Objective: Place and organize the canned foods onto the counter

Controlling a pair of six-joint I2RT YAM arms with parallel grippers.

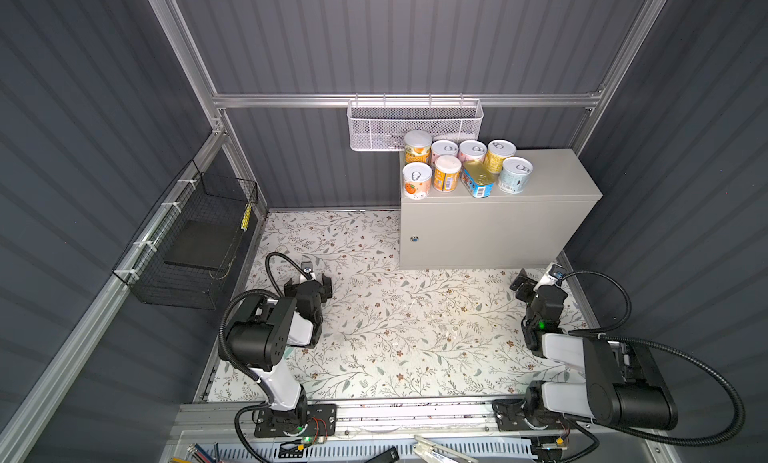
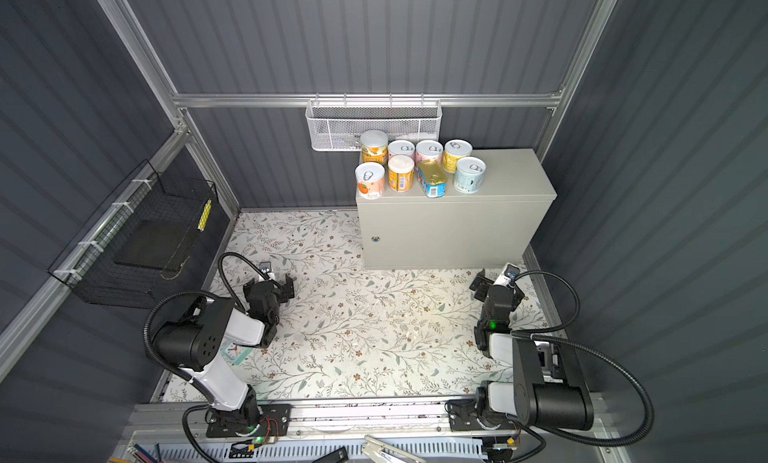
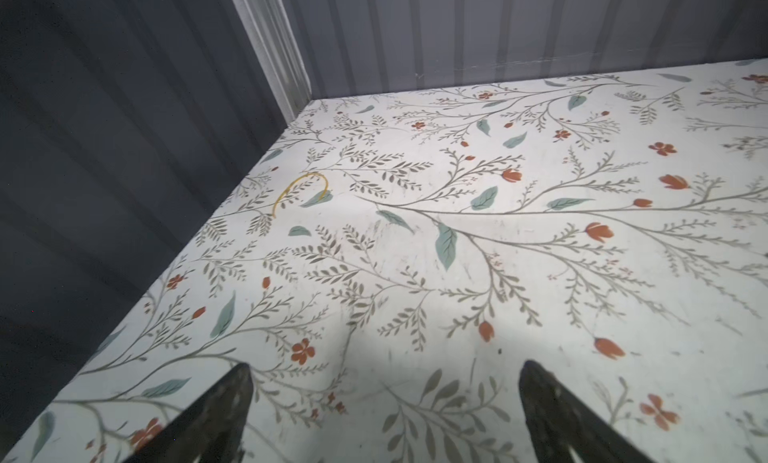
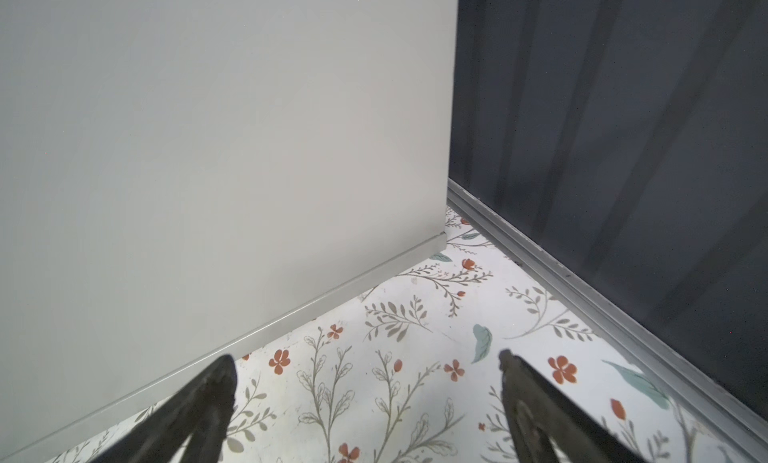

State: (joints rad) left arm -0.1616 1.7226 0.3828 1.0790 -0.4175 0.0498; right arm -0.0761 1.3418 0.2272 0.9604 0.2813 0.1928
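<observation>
Several canned foods (image 1: 446, 174) (image 2: 401, 174) stand upright in two rows on the left half of the counter (image 1: 557, 170) (image 2: 515, 170), a beige-grey cabinet, in both top views. Among them lies a flat blue oblong tin (image 1: 478, 180) (image 2: 432, 180) with a gold top. My left gripper (image 1: 308, 281) (image 2: 269, 281) (image 3: 385, 365) rests low over the floral floor at the left, open and empty. My right gripper (image 1: 538, 280) (image 2: 498, 280) (image 4: 365, 356) sits low by the counter's front right corner, open and empty. The right wrist view shows the counter's plain front (image 4: 208, 149).
A white mesh basket (image 1: 415, 124) hangs on the back rail beside the cans. A black wire basket (image 1: 187, 240) hangs on the left wall. A yellow rubber band (image 3: 299, 191) lies on the floral mat (image 1: 395, 315) near the back left corner. Dark ribbed walls close in all sides.
</observation>
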